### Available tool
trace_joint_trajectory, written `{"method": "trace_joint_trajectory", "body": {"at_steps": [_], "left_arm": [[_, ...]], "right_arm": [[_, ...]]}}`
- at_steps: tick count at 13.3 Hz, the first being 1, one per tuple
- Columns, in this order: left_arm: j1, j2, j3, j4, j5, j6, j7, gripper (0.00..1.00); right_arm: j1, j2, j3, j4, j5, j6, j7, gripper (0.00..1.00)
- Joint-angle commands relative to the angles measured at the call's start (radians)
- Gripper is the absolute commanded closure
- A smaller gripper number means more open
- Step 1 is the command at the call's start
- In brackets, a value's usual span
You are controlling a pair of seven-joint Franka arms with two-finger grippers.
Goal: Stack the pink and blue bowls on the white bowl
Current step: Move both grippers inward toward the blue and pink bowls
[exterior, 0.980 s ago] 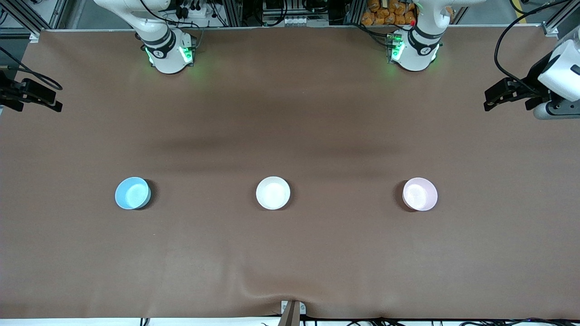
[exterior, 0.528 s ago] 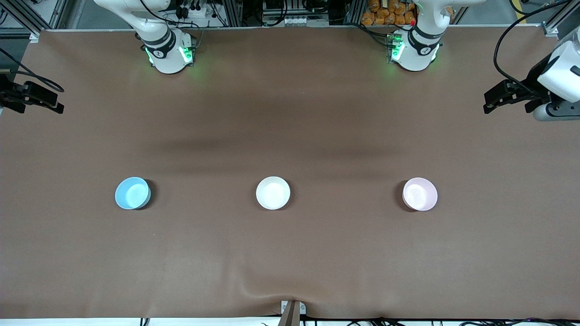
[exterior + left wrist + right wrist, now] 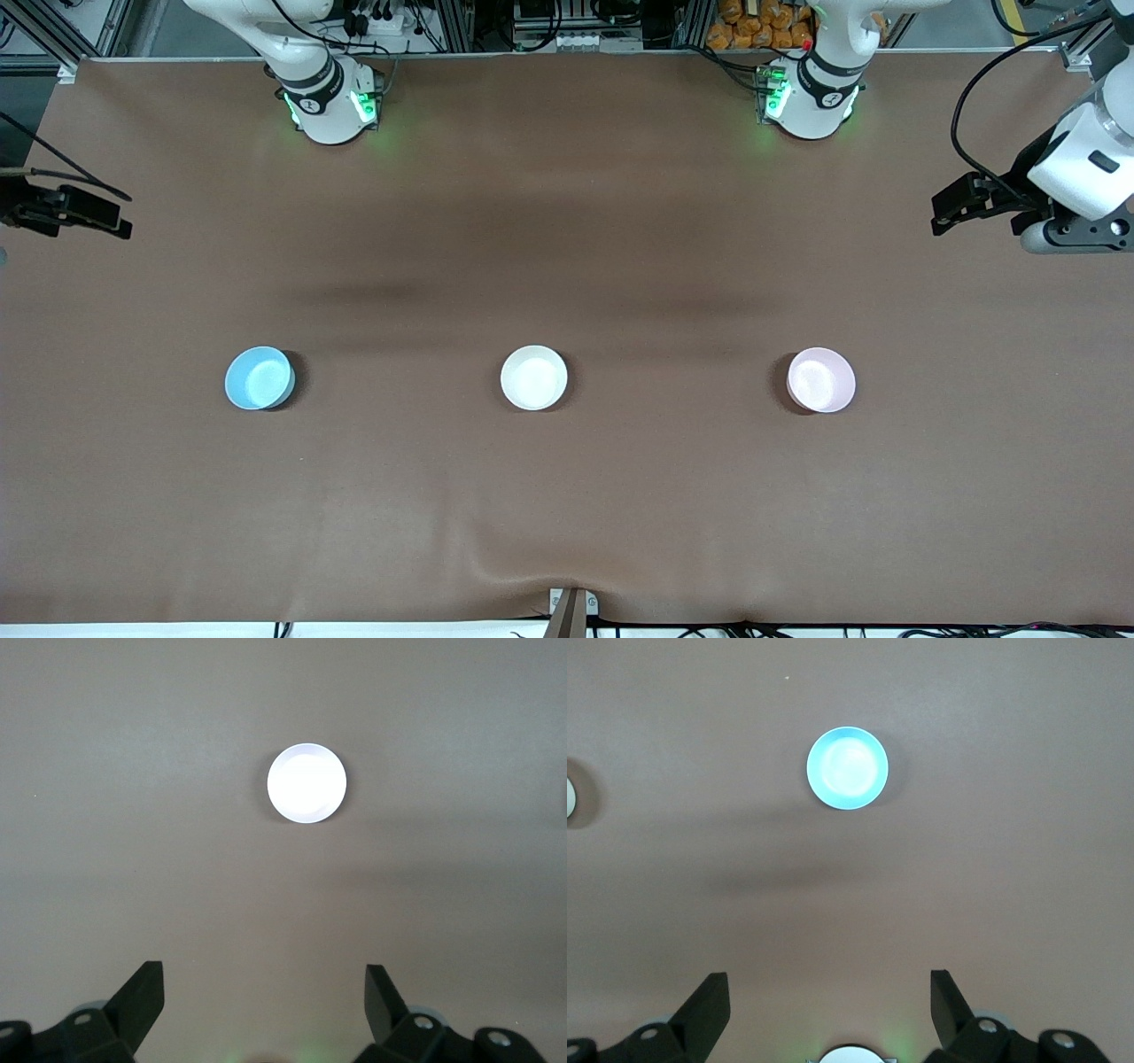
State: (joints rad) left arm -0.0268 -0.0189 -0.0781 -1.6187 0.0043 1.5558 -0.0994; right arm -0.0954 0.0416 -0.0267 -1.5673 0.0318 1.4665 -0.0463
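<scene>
Three bowls stand in a row on the brown table. The light blue bowl [image 3: 259,378] is toward the right arm's end, the white bowl [image 3: 533,377] in the middle, the pale pink bowl [image 3: 821,379] toward the left arm's end. My left gripper [image 3: 941,213] is open and empty, up over its end of the table. Its wrist view [image 3: 263,979] shows the pink bowl [image 3: 306,783] washed out to near white. My right gripper [image 3: 120,221] is open and empty over its end. Its wrist view [image 3: 828,983] shows the blue bowl [image 3: 847,766] and an edge of the white bowl [image 3: 570,798].
The arms' bases [image 3: 332,106] [image 3: 811,102] stand at the table's edge farthest from the front camera. A small clamp [image 3: 571,610] sits at the nearest edge, with a wrinkle in the brown cloth beside it. Brown cloth lies between the bowls.
Both grippers have shifted slightly inward from the table's ends and a little toward the bowls' row. The bowls have not moved.
</scene>
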Motion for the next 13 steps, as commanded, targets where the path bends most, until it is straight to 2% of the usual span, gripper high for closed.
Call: {"method": "trace_joint_trajectory", "body": {"at_steps": [1,13], "left_arm": [[0.002,-0.007,-0.012,-0.024,0.011,0.02,0.02,0.0],[0.002,-0.013,-0.035,-0.053,0.01,0.026,0.004,0.0]], "right_arm": [[-0.026,0.035,0.013,0.012,-0.013,0.024,-0.001,0.0],[-0.02,0.089,0.013,0.009,-0.015,0.087,-0.001,0.0]]}}
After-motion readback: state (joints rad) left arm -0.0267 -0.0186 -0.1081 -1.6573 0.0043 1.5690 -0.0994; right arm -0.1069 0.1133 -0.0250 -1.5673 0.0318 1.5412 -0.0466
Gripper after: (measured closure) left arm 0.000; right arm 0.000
